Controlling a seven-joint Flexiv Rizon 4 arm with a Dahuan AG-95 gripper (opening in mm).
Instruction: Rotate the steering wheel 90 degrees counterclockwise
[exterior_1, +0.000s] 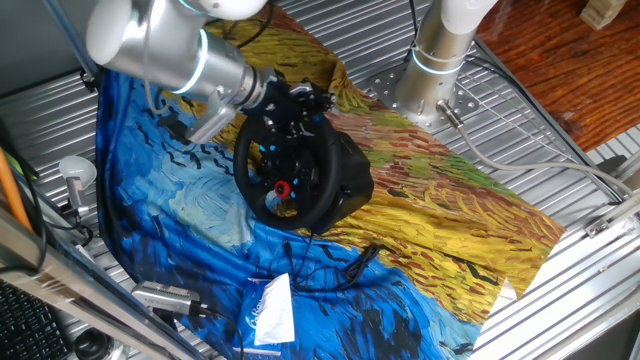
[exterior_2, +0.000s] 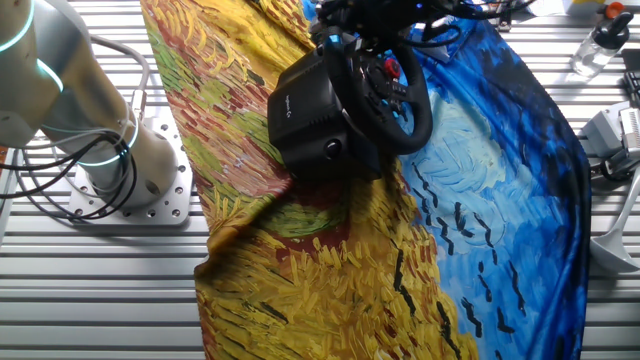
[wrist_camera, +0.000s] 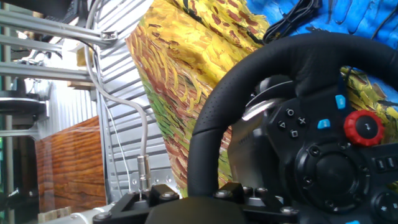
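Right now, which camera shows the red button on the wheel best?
The hand view: the red button is big and close. One fixed view shows it as a small dot; the other fixed view only glimpses it, edge-on.

White logo on the wheel's base, symbols on its buttons.

Silver-white arm (exterior_1: 165, 45), black tool (exterior_1: 290, 105)

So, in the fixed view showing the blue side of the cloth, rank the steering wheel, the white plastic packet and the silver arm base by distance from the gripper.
1. steering wheel: right at the gripper, against its upper rim.
2. silver arm base: off to the right, on the metal table.
3. white plastic packet: farthest, at the cloth's near edge.
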